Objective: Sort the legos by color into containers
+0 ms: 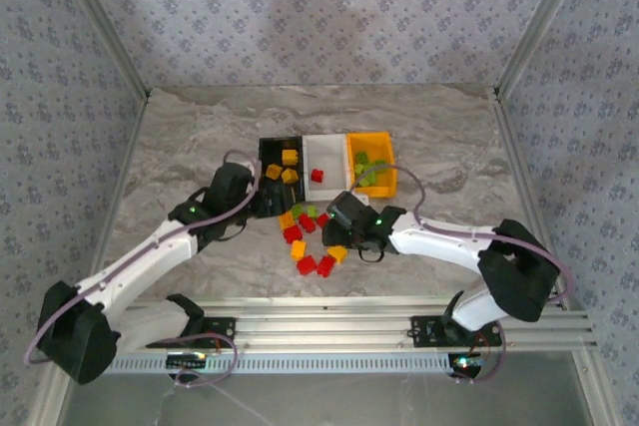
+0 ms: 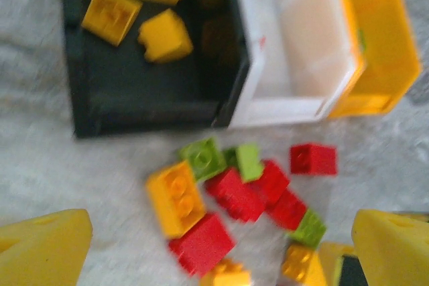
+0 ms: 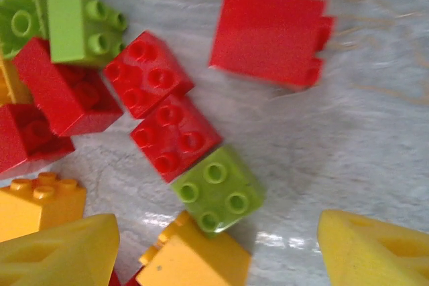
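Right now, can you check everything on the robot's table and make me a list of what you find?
Surface: grey marbled table, no spills seen.
Job's things: black bin holds yellow bricks; white bin holds one red brick; orange-yellow bin holds green bricks; a mixed pile of red, green and yellow bricks lies loose in front of the bins.
Clutter: nothing seen.
Grippers: left gripper open over the near part of the black bin, holding nothing; right gripper open over the pile, holding nothing.
Cables: a thin cable loops off each arm.
Surroundings: patterned walls; metal rail at the near edge.
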